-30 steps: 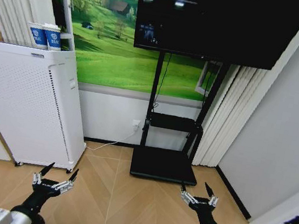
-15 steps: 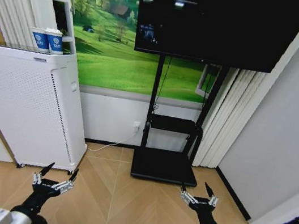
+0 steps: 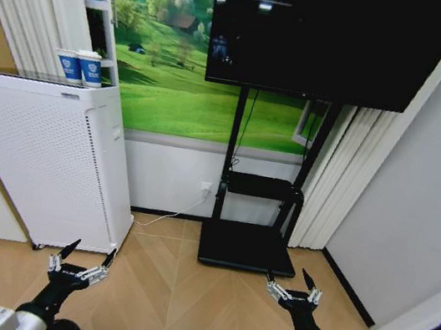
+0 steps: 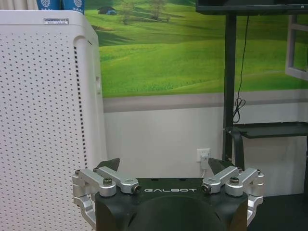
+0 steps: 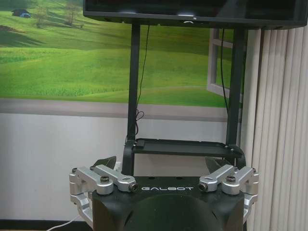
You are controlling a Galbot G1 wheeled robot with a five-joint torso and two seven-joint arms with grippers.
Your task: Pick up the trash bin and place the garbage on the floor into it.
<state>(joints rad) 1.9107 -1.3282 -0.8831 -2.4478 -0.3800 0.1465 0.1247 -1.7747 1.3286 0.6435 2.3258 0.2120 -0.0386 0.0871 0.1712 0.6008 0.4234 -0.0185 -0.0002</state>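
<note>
A round black object, likely the trash bin, shows partly at the bottom edge beside my left arm, and the garbage is out of view. The floor (image 3: 179,311) of tan herringbone boards lies bare in front of me. My left gripper (image 3: 93,250) hangs low at the lower left, open with nothing between its fingers, and points toward the white air purifier; it is also seen as the left gripper (image 4: 163,166) in its wrist view. My right gripper (image 3: 287,276) hangs low at the lower right, likewise open and holding nothing. In its wrist view the right gripper (image 5: 161,162) faces the black stand.
A tall white perforated air purifier (image 3: 35,159) stands on the left with two blue-and-white cups (image 3: 80,68) on top. A black TV stand (image 3: 246,241) carrying a large screen (image 3: 334,40) stands against the landscape wall. A grey wall (image 3: 417,206) closes the right side.
The whole picture has slid right and a little down, so the camera has turned leftward. Both grippers keep the same open pose in the view.
</note>
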